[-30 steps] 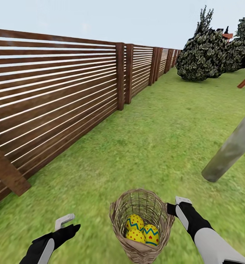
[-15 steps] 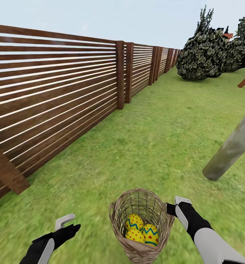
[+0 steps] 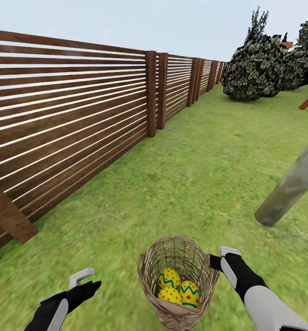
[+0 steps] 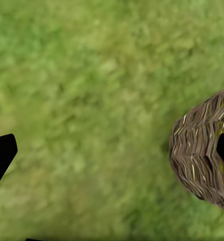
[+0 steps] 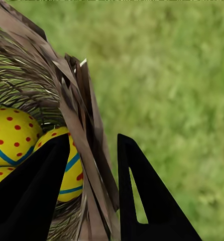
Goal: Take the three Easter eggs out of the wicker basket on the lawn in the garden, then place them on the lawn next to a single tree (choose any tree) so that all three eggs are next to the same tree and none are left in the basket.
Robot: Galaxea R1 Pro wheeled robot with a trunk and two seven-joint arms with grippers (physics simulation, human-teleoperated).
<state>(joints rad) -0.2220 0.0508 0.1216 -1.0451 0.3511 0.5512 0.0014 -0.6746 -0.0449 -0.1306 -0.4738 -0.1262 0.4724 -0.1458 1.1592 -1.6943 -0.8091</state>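
The wicker basket (image 3: 154,262) hangs tilted just above the lawn (image 3: 195,174), close in front of me. Three yellow Easter eggs lie inside it: one (image 3: 169,278) on top, one (image 3: 190,294) to the right, one (image 3: 170,297) below. My right gripper (image 3: 217,257) is shut on the basket's rim; in the right wrist view its fingers (image 5: 41,181) straddle the woven wall (image 5: 89,145), with three eggs (image 5: 11,135) on the inner side. My left gripper (image 3: 84,279) is open over bare grass, apart from the basket (image 4: 202,150). The leaning grey-green tree trunk (image 3: 289,186) rises at the right.
A brown slatted fence (image 3: 80,115) runs along the left into the distance, with a diagonal brace (image 3: 8,216) near me. Dark leafy bushes (image 3: 255,69) stand far back on the right. Open grass stretches between the fence and the trunk.
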